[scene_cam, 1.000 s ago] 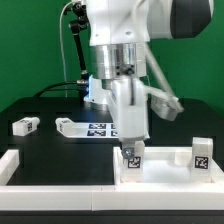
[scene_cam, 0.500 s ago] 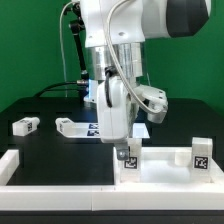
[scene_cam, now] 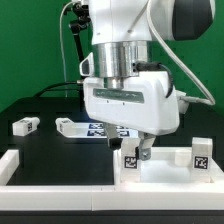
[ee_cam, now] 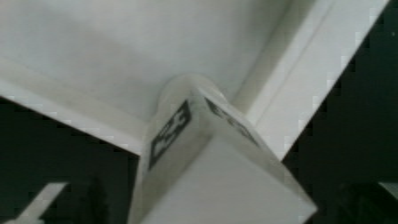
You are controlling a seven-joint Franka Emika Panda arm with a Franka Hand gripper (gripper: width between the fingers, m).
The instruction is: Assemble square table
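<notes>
The white square top [scene_cam: 165,168] lies at the exterior view's front right. One tagged white leg block [scene_cam: 131,160] stands upright on its left corner. A second leg block [scene_cam: 203,152] stands on its right corner. My gripper [scene_cam: 139,151] comes straight down onto the left leg block and is open around it. In the wrist view this leg block [ee_cam: 214,160] fills the middle, tag edge-on, with my gripper [ee_cam: 214,215] around it and the top's rim [ee_cam: 294,70] behind. Two loose leg blocks [scene_cam: 25,126] [scene_cam: 69,126] lie on the black table at the left.
The marker board [scene_cam: 100,128] lies mid-table behind the arm. Long white border rails [scene_cam: 55,172] run along the front and left edges. Cables hang at the back left against the green wall.
My wrist has turned about its vertical axis, so the broad side of the hand now faces the camera. The left leg block stays upright at the same corner of the top.
</notes>
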